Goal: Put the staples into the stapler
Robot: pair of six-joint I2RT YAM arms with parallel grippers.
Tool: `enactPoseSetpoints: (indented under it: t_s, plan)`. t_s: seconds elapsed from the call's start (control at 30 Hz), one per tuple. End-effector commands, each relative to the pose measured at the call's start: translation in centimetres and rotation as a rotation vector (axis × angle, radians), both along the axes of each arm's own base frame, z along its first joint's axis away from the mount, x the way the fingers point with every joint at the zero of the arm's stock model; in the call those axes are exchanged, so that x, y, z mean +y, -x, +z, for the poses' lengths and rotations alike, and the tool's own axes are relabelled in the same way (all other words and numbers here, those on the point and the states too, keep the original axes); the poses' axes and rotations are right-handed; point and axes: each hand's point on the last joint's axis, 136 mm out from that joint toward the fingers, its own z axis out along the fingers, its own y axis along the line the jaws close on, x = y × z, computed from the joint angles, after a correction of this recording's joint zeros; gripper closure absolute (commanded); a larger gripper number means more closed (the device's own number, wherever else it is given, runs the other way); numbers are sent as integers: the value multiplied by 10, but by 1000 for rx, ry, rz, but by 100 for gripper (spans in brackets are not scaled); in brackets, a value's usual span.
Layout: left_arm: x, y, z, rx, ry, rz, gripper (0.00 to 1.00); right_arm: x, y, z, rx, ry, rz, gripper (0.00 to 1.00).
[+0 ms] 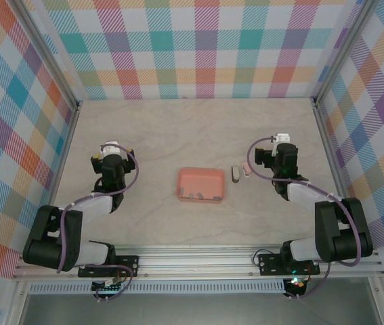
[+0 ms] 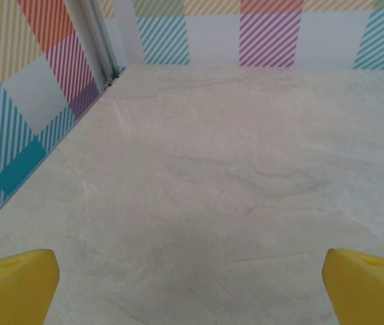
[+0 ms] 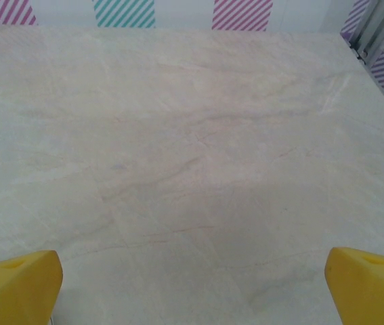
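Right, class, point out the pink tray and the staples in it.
pink tray [image 1: 201, 180]: top view, bare middle of its floor.
staples [image 1: 193, 196]: top view, dark strip by the tray's near wall.

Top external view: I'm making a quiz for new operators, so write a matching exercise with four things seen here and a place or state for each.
Things:
1. tray
2. staples
3. left gripper
4. right gripper

Places or states:
A. lying inside the tray, along its near edge
B. open, over bare table to the right of the tray
C. resting near the middle of the table
D. open, over bare table to the left of the tray

Pairs: 1-C, 2-A, 3-D, 4-B
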Motion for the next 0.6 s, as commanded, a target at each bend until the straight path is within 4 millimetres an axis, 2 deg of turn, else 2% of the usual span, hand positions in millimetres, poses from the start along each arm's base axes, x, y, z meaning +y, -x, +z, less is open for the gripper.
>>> enactPoseSetpoints:
  t_s: [0.0,0.27,0.37,0.5,0.57]
  plan:
    - [-4,-7,15,-67,40,-47,0,-1,0,-1,-49,-14,8,1]
    - [-1,4,-5,-5,90,-27,0,-4,3,-20,-103,-19,4,1]
    - [-2,7,-14,8,86,-41,0,-2,5,-20,-117,-26,15,1]
    - [-1,12,-10,1,76,-45,0,2,4,-22,-114,-43,56,1]
    - [1,16,-9,1,67,-35,0,-3,0,-33,-94,-100,65,1]
